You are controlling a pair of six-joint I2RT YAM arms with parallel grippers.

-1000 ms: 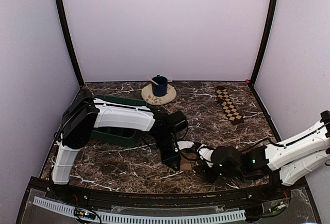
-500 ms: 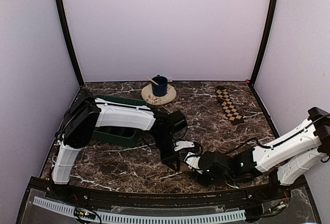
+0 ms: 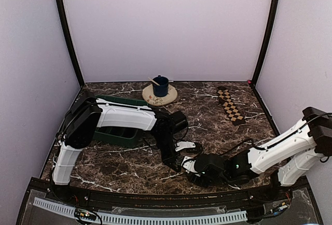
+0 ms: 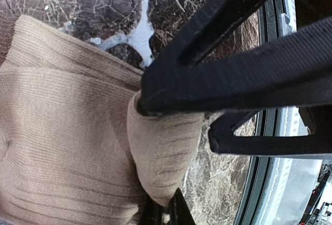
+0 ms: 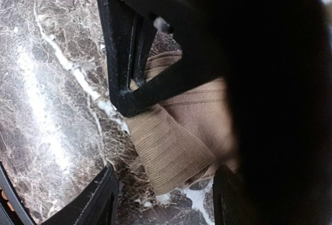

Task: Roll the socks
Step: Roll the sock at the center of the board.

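Note:
The plain tan sock (image 4: 67, 147) lies bunched on the marble near the table's front edge. My left gripper (image 4: 166, 215) is shut on a fold of it, its tips pinching the cloth from above (image 3: 175, 164). My right gripper (image 5: 166, 176) stands open, one finger on each side of the sock's rolled end (image 5: 179, 147) without touching it. In the top view the right gripper (image 3: 191, 167) sits right against the left one and the tan sock is hidden beneath them. The checkered sock (image 3: 230, 106) lies flat as a strip at the back right.
A green tray (image 3: 119, 101) stands behind the left arm. A blue cup (image 3: 161, 86) rests on a round mat (image 3: 155, 99) at the back middle. The black front rail (image 3: 155, 198) runs just in front of both grippers.
My right gripper has slid left along the front edge up to the left gripper and opened wider. The left gripper has stayed shut on the tan sock.

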